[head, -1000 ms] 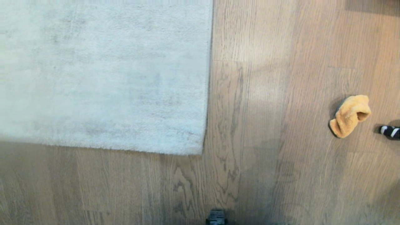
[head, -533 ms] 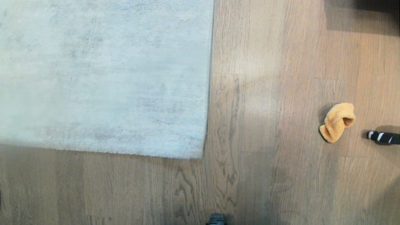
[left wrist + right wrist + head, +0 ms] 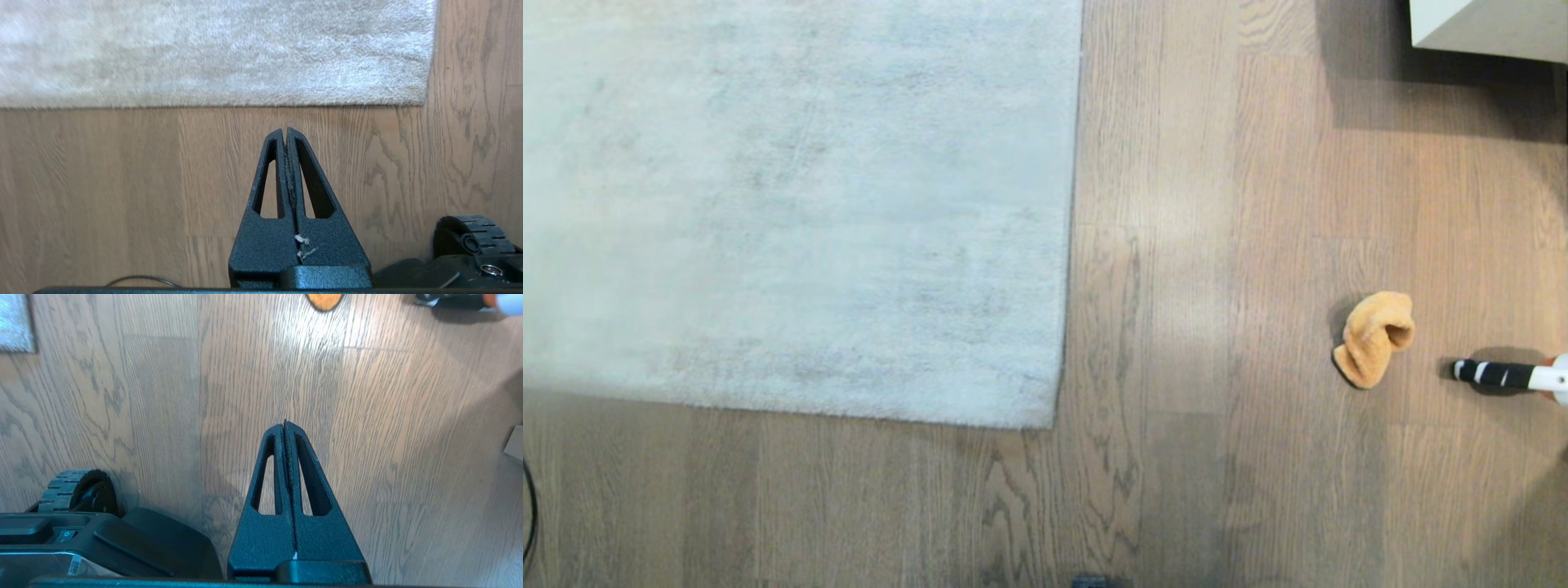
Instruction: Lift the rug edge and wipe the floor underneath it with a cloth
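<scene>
1 rug (image 3: 792, 204), 1 cloth (image 3: 1372, 339), 1 black-and-white striped handle (image 3: 1503, 374), 1 pale furniture corner (image 3: 1486, 28), 2 grippers: left (image 3: 285, 131), right (image 3: 284, 424).

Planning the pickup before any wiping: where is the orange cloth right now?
In the head view the cloth lies crumpled on the bare floor at the right, well clear of the rug, just left of a black-and-white striped object.

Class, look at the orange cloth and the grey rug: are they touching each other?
Apart. The head view shows the cloth lying on the floor well to the right of the rug, with a wide strip of bare planks between them.
</scene>
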